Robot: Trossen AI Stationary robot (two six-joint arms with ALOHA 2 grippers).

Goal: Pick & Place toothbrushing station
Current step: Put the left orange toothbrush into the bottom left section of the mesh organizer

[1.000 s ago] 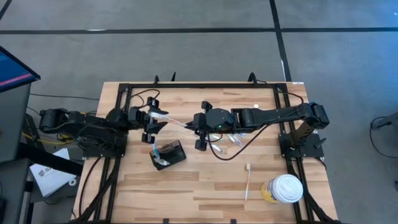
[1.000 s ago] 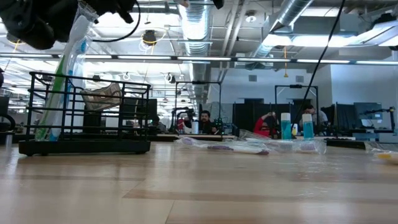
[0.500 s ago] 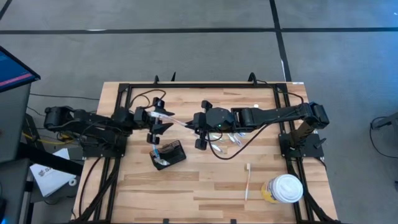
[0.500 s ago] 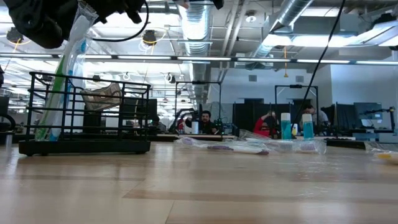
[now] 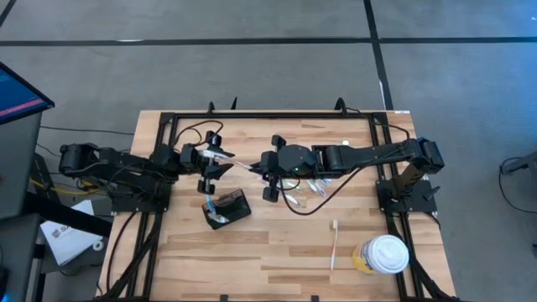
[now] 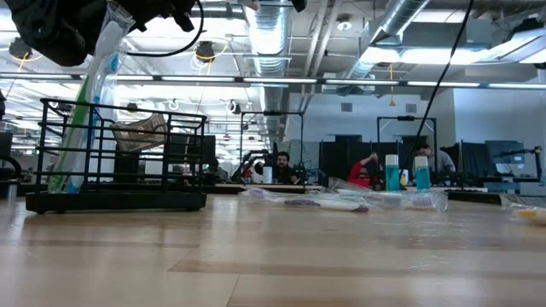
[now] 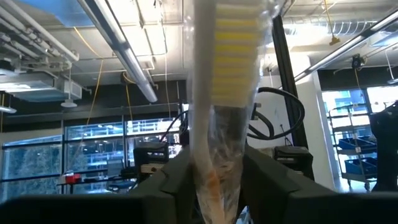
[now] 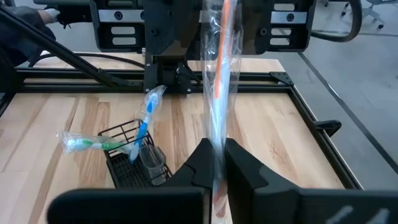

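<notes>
Above the middle of the wooden surface (image 5: 277,243), the right gripper (image 5: 262,168) has its jaws clamped on one end of a plastic-wrapped toothbrush (image 5: 237,163), and the left gripper (image 5: 216,161) meets the other end, its jaws on either side of the wrapper, though I cannot tell whether they grip it. The black wire holder (image 5: 227,207) stands on the surface just beside the left gripper, with two wrapped toothbrushes (image 8: 142,127) leaning in it. Another toothbrush (image 5: 334,244) and a white-lidded cup (image 5: 385,254) lie well apart, near the right arm's side.
</notes>
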